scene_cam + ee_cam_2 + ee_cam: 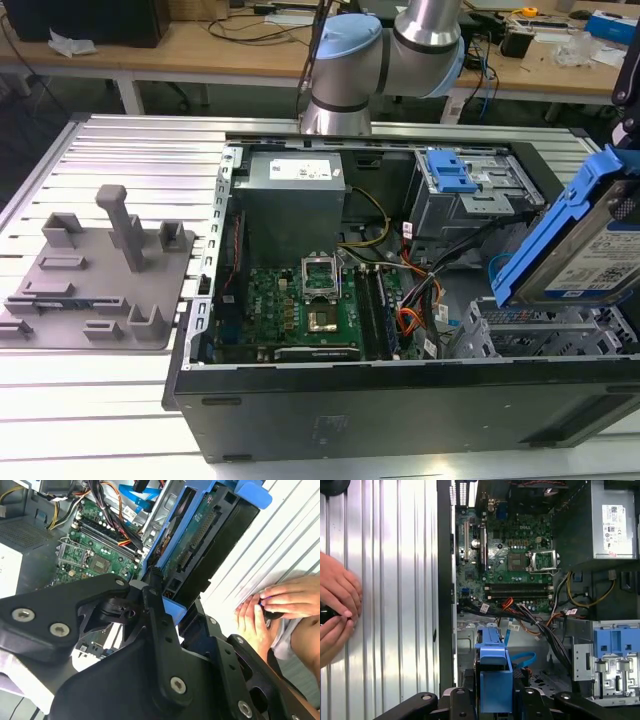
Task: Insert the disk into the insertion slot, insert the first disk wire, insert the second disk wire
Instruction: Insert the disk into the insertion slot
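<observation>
The disk (pixel 590 250), a silver drive with a white label in a bright blue carrier, hangs tilted over the computer case at the exterior view's right. Just below it lies the insertion slot (pixel 540 335), a grey perforated cage. My gripper (pixel 172 607) is shut on the carrier's end, its black fingers (pixel 155 610) pressing the blue frame. The drive's green circuit side (pixel 200 535) shows in the second wrist view. In the first wrist view the gripper (pixel 495 702) holds the blue carrier (pixel 495 677) above the case floor. A blue cable (pixel 522 657) and a bundle of orange and black wires (pixel 420 290) lie loose near the cage.
Another grey bay with a blue latch (pixel 455 175) stands behind the slot. The grey power supply box (pixel 290 205) and green motherboard (pixel 310 300) fill the case's left. A person's hands (pixel 337 605) rest on the ribbed table beside the case. A grey fixture plate (pixel 95 270) sits at the exterior view's left.
</observation>
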Motion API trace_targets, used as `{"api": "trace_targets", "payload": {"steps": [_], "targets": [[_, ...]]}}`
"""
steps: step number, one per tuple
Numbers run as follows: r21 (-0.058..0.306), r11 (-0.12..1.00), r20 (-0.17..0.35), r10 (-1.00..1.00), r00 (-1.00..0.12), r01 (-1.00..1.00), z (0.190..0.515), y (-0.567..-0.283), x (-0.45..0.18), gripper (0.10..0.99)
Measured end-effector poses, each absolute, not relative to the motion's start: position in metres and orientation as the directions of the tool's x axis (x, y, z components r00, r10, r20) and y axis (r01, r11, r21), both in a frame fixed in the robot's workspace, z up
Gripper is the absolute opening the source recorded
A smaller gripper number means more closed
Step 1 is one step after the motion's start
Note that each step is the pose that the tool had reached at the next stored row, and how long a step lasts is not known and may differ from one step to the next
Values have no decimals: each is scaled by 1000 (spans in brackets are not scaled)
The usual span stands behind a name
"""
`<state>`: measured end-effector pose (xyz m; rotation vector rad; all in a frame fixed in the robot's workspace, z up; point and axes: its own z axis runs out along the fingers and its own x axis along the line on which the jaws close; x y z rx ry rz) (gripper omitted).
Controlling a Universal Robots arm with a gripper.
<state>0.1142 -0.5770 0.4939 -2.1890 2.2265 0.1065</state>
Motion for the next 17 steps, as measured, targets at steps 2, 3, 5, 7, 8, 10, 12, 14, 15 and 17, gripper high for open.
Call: {"api": "trace_targets", "payload": {"steps": [2,3,5,7,8,10,12,14,15,17], "targets": [[30,16,-60,-998,-17,-999,493,-577,114,365],[30,16,-60,-998,-17,-999,493,-577,114,365],[30,16,-60,-998,-17,-999,493,-577,114,365],[30,16,-61,-998,-17,-999,493,-577,114,365],[30,16,-61,-998,-17,-999,493,-577,114,365],[30,16,-60,-998,-17,-999,493,-576,114,365],[30,15,-60,-998,-17,-999,493,-574,115,365],[30,15,-60,-998,-17,-999,493,-572,115,365],[30,15,-60,-998,-17,-999,493,-571,115,365],[30,15,-60,-998,-16,-999,492,-569,116,365]]}}
